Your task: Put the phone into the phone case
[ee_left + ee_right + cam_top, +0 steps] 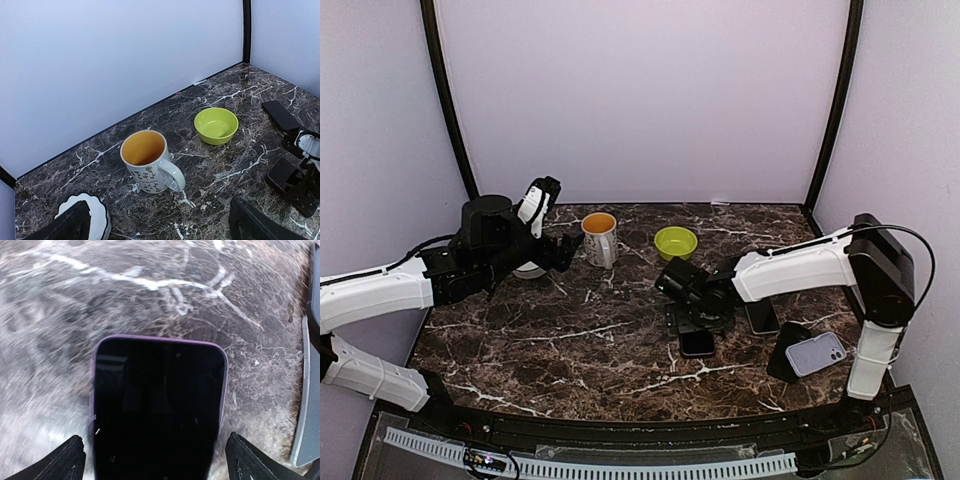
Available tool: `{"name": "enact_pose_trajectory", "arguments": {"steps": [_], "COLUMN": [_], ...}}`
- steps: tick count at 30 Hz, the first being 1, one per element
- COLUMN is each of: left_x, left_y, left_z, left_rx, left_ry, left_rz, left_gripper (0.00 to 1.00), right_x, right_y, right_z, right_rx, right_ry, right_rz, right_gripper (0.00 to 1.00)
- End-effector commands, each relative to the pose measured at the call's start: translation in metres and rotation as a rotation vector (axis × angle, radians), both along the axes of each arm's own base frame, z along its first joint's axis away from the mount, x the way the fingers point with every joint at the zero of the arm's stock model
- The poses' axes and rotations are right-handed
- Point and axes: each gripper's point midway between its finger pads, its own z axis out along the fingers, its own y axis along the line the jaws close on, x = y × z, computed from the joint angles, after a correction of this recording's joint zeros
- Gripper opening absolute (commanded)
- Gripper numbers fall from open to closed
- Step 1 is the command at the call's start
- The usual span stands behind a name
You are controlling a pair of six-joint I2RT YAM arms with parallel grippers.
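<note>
Top view: the phone (697,343) lies flat on the bench (570,340) under the right jaws, in its purple case. Left wrist: the left jaws are released and empty, a mug (150,167) ahead. Right wrist: the right jaws are released, spread on either side of the phone (157,410).

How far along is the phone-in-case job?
Looks done: the phone lies flat, a purple case rimming its screen. In hand: nothing; the right gripper stands open over it, the left gripper open near the mug. Left: probably just pulling back.
</note>
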Motion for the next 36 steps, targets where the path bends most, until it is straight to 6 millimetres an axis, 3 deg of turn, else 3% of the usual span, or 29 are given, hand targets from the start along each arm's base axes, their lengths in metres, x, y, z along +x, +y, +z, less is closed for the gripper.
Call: {"name": "enact_pose_trajectory", "arguments": {"steps": [1, 5, 9, 12, 18, 21, 26, 32, 34, 36], "left_x": [-0.002, -0.003, -0.002, -0.002, -0.002, -0.002, -0.002, -0.003, -0.003, -0.003], "left_y": [-0.001, -0.002, -0.002, -0.002, -0.003, -0.003, -0.003, -0.004, -0.004, -0.004], "left_z": [0.005, 0.005, 0.003, 0.002, 0.002, 0.002, 0.001, 0.001, 0.001, 0.001], "left_rx": [-0.009, -0.01, -0.006, -0.004, -0.001, 0.001, 0.003, 0.003, 0.003, 0.004], "left_ry": [-0.024, -0.021, -0.019, -0.017, -0.018, -0.019, -0.02, -0.019, -0.019, -0.019], "left_rz": [-0.018, -0.025, -0.024, -0.026, -0.029, -0.029, -0.032, -0.036, -0.035, -0.035], "left_gripper": [0.99, 0.99, 0.99, 0.99, 0.99, 0.99, 0.99, 0.99, 0.99, 0.99], "right_x": [0.001, 0.002, 0.003, 0.002, -0.012, -0.027, -0.056, -0.07, -0.066, -0.053], "right_y": [0.005, -0.01, -0.018, -0.021, -0.03, -0.031, -0.05, -0.075, -0.076, -0.07], "right_z": [0.046, 0.049, 0.036, 0.025, -0.003, -0.02, -0.046, -0.055, -0.046, -0.025], "right_rx": [0.099, 0.131, 0.176, 0.175, 0.161, 0.199, 0.169, -0.007, -0.058, -0.094], "right_ry": [0.017, 0.044, 0.07, 0.087, 0.145, 0.194, 0.256, 0.268, 0.246, 0.189], "right_rz": [0.095, 0.082, 0.046, 0.039, 0.016, 0.009, -0.031, -0.036, -0.025, -0.012], "right_gripper": [0.98, 0.94, 0.67, 0.57, 0.47, 0.43, 0.32, 0.31, 0.32, 0.34]}}
